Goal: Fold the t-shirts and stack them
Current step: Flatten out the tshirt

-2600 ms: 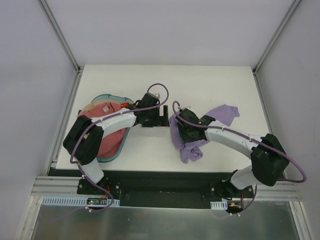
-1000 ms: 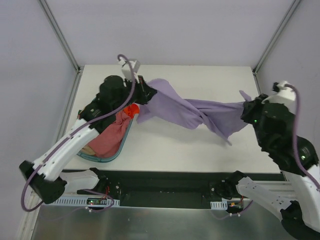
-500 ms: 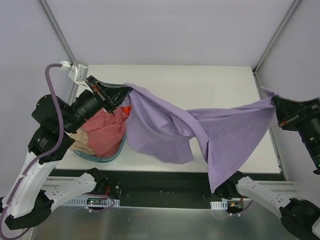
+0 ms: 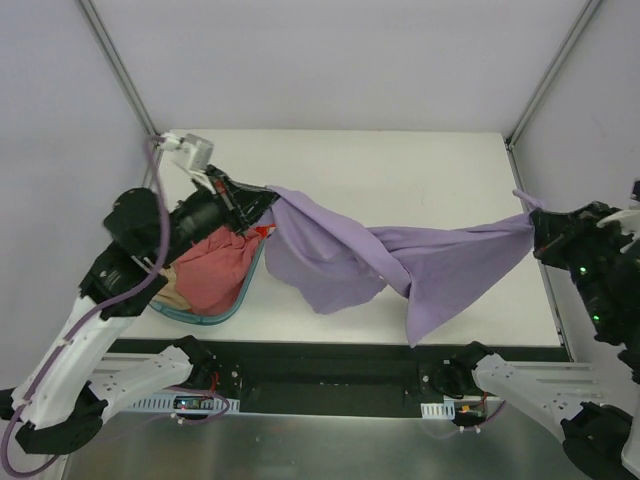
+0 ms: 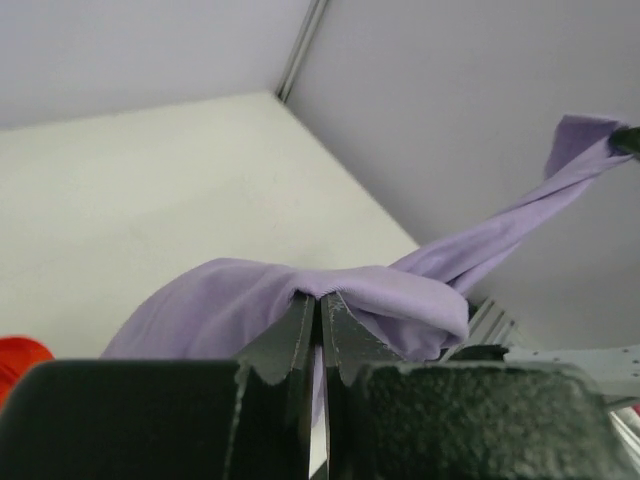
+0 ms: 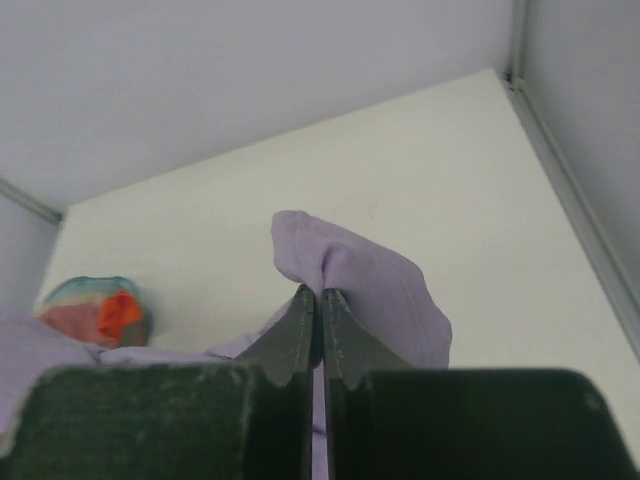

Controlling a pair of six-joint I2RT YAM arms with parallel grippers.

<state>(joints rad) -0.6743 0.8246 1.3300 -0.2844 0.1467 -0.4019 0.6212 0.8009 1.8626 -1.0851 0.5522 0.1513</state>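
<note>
A lavender-purple t-shirt (image 4: 400, 262) hangs stretched in the air between both arms, sagging over the table's front half. My left gripper (image 4: 268, 200) is shut on its left end, above the basket's right rim; the cloth (image 5: 300, 300) bunches over the pinched fingertips. At the table's right edge my right gripper (image 4: 535, 226) is shut on the other end, a fold of cloth (image 6: 350, 275) standing above its jaws. A pink-red t-shirt (image 4: 215, 272) fills the teal basket (image 4: 215, 317) at the left, with a tan one (image 4: 170, 290) peeking out beside it.
Something orange-red (image 4: 262, 231) shows at the basket's right rim, under the left gripper. Metal frame posts (image 4: 120, 70) rise at the table's back corners. The black rail (image 4: 330, 375) with the arm bases runs along the near edge.
The arms lifted the purple shirt off the table and spread it wide. In the last half second both grippers came lower and slightly inward, and the hanging cloth now sags less far.
</note>
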